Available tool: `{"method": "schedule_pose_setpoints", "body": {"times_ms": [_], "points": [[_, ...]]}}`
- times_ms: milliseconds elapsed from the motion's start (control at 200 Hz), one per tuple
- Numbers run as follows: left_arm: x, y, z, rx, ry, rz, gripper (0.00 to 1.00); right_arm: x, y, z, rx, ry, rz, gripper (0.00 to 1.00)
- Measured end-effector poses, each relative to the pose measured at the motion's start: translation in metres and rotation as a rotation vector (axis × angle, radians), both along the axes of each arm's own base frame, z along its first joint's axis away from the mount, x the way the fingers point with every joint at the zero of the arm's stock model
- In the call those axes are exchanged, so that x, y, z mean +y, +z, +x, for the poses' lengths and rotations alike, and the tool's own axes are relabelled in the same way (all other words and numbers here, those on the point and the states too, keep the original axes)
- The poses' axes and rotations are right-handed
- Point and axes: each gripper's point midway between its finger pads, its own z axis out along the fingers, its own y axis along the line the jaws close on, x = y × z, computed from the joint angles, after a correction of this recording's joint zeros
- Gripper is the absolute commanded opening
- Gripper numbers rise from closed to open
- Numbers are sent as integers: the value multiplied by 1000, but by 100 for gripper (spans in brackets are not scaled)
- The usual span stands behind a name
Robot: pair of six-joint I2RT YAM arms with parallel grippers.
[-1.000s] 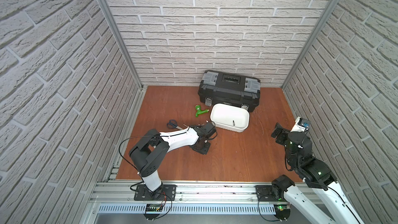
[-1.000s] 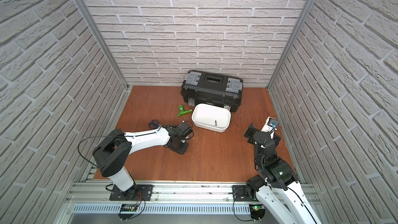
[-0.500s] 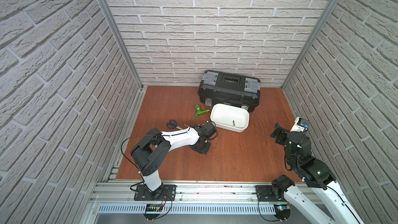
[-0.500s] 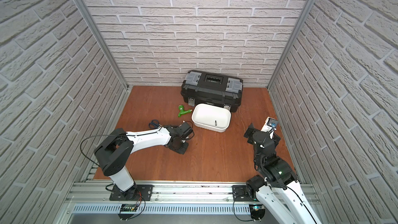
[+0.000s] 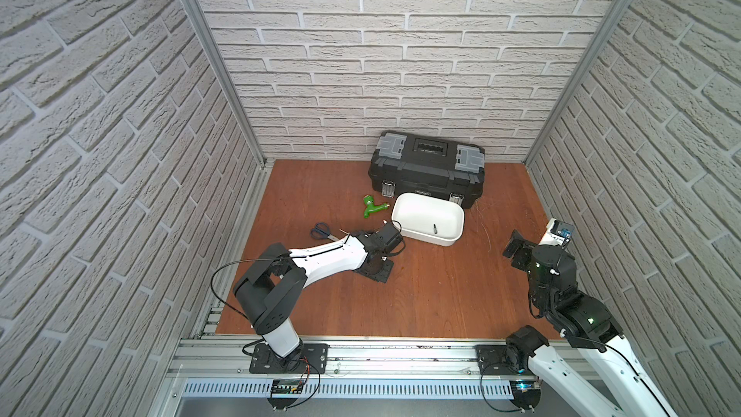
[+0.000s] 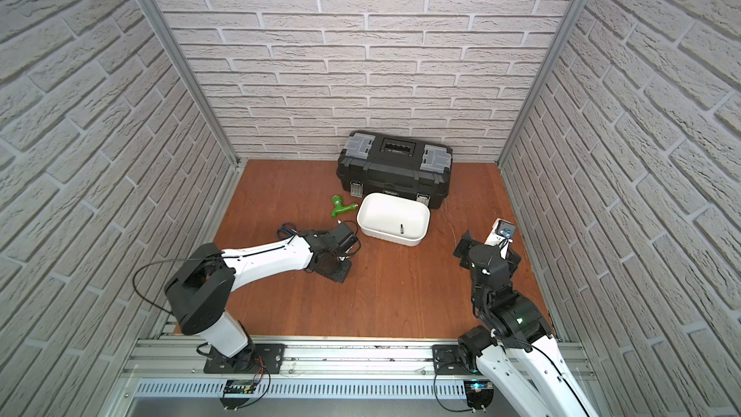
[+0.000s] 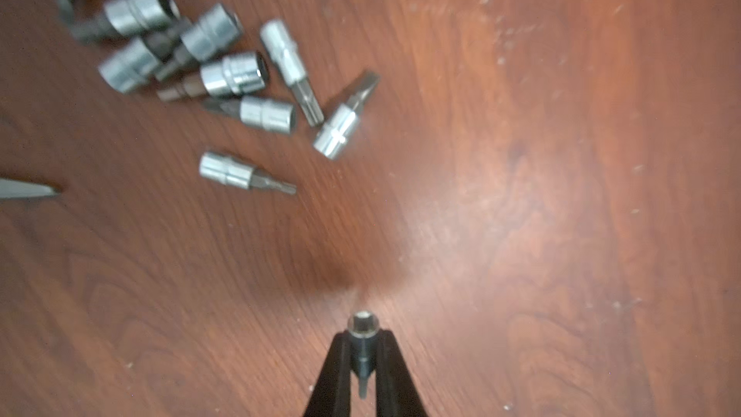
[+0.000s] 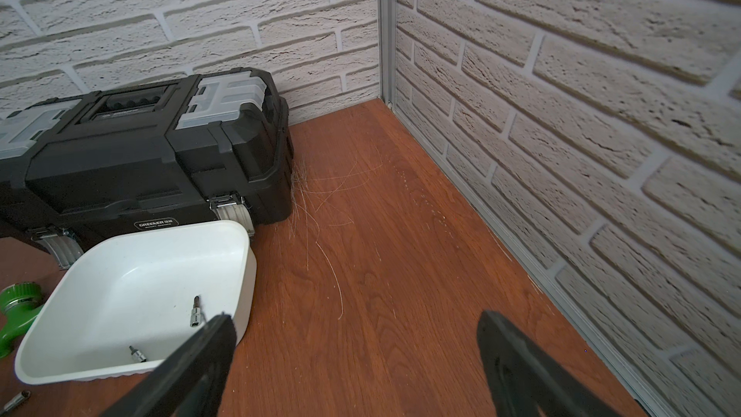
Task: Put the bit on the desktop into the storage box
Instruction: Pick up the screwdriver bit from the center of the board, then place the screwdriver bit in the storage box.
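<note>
Since a second ago your left gripper point(image 5: 377, 269) has closed, near the storage box point(image 5: 425, 237) (top view). Left wrist view: it pinches one bit point(image 7: 363, 349) over the desktop point(image 7: 521, 154); next, lift and carry it boxward. Right wrist view: right gripper point(image 8: 356, 320) gapes empty.
</note>
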Motion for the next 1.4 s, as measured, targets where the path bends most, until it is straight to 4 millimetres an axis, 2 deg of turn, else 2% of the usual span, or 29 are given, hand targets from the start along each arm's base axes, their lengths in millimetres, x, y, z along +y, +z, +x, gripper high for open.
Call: {"method": "schedule_pose_setpoints", "body": {"times_ms": [405,535,660,1010,1175,1400], "points": [[-53,102,59,-258,-79,-149,0,1,-1,0,1,2,5,98],[-71,121,78,-316,-113,-167,0,1,-1,1,1,5,9,98],[-87,120,92,-336,-149,-156,0,2,-1,1,2,9,11,98],[-119,92,137,-408,-224,-88,0,3,-1,-1,6,18,15,98],[-129,80,158,-435,-230,-80,0,2,-3,-4,15,18,12,98],[-133,62,181,-443,-215,-74,0,1,-3,-5,18,18,10,98]]}}
